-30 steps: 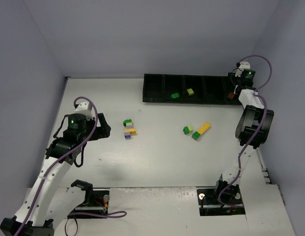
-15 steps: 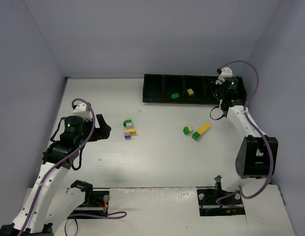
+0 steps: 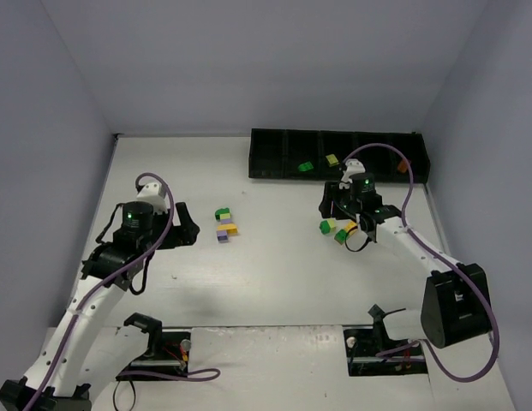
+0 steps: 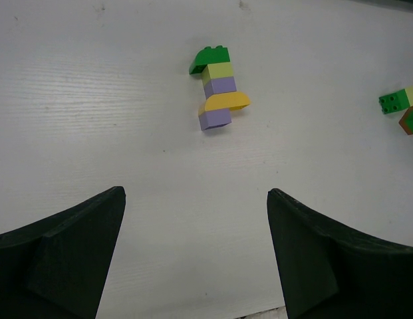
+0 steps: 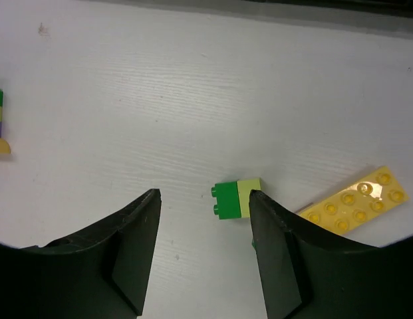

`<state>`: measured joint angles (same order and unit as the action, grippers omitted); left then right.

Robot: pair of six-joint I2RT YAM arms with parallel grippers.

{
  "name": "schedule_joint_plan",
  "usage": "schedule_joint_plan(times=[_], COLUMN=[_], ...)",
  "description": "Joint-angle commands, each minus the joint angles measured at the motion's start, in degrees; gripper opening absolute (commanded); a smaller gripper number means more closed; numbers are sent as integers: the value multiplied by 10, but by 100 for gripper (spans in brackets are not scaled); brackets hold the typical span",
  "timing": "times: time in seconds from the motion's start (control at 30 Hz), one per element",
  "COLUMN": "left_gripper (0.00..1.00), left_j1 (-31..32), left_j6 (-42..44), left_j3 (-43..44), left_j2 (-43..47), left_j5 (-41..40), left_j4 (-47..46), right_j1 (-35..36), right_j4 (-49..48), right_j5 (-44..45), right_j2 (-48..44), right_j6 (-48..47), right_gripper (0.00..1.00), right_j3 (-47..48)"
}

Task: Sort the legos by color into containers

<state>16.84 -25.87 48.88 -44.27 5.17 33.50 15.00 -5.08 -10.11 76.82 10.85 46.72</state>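
1. Top external: the tray (image 3: 266, 156) lies along the far edge. A green brick (image 3: 306, 166), a lime brick (image 3: 331, 159) and an orange brick (image 3: 403, 164) sit in separate compartments. On the table (image 3: 274, 274) a stack (image 3: 223, 224) lies left of centre. A green-and-lime pair (image 3: 326, 226) and a yellow plate (image 3: 351, 228) lie right of centre, the plate partly hidden by the arm. The right claw (image 3: 334, 212) hangs over the pair and is far nearer to it than the other arm is. The left claw (image 3: 185, 229) sits just left of the stack and points toward it.

2. Left wrist: the left claw (image 4: 196, 256) is spread wide and empty. The stack (image 4: 218, 90) lies straight ahead, well beyond the tips and a little right of the gap's middle. Its long axis runs roughly away from the claw, slightly tilted. The pair (image 4: 399, 100) shows at the right edge.

3. Right wrist: the right claw (image 5: 203, 219) is released, with nothing gripped.
   - The pair (image 5: 236, 198) shows in the gap level with the tips, off-centre and hard by the finger on the view's right.
   - Its long axis runs across the gap from finger to finger, green half inward.
   - The plate (image 5: 352, 203) slants just outside that same finger.
   - The claw is well above the table.
   - The coming grasp likely needs a small sideways shift to centre the pair. Otherwise that finger may land on the lime half or nudge the plate.
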Motion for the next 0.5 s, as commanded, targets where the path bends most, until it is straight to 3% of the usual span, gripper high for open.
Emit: schedule_joint_plan(times=[0.0,0.47], left_gripper=[81,81], left_j1=[13,38], left_j6=[-13,-8], left_j3=[12,17], left_j2=[-20,-48], left_j5=[5,4], left_j4=[-36,-48], right_j1=[8,39], right_j4=[-9,-5], right_j5=[23,69], right_j2=[-26,61], right_j6=[22,31], right_gripper=[52,60], right_j3=[-6,-4])
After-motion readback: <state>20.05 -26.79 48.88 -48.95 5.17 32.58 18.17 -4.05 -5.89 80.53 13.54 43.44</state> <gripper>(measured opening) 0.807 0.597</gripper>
